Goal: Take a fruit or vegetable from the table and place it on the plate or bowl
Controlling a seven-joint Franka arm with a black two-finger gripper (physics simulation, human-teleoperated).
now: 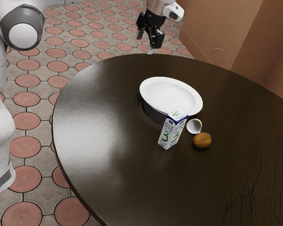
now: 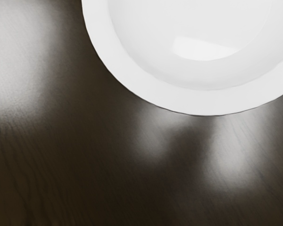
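Observation:
A brown round fruit (image 1: 202, 140), like a kiwi, lies on the dark table toward the exterior view's right, beside a small white cup. A white plate (image 1: 170, 95) sits near the table's middle; its rim (image 2: 132, 87) also curves through the wrist view over dark wood. My black gripper (image 1: 149, 41) hangs high above the table's far edge, well up and to the exterior view's left of the plate and far from the fruit. Its fingers stand apart with nothing between them.
A blue and white milk carton (image 1: 172, 130) stands upright just in front of the plate. A small white cup (image 1: 194, 125) lies tipped between carton and fruit. The round dark table (image 1: 108, 155) has bare wood at the front. Brown walls (image 1: 236, 37) rise behind.

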